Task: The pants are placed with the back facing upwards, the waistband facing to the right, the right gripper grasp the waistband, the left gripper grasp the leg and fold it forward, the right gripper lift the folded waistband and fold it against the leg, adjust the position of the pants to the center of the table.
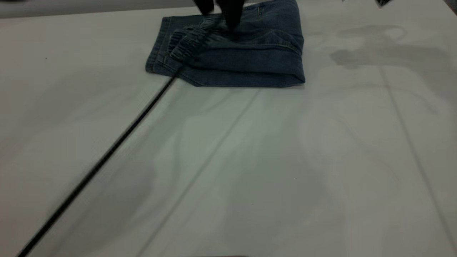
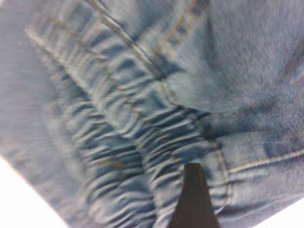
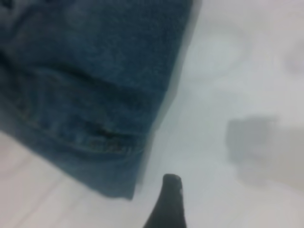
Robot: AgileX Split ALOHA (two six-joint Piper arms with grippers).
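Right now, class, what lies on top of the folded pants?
On the pants lies the gathered waistband, folded over, with the left end effector above it. The layers underneath, including the printed leg, are covered.

Robot test bench, plain white table (image 1: 228, 171), black cable (image 1: 100, 164) across it

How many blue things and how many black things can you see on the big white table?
Blue: 1, the folded pants, with the waistband on top.
Black: 3, the left claw down on the pants, the right claw's finger over the table beside the pants, and a black line across the table.
Total: 4
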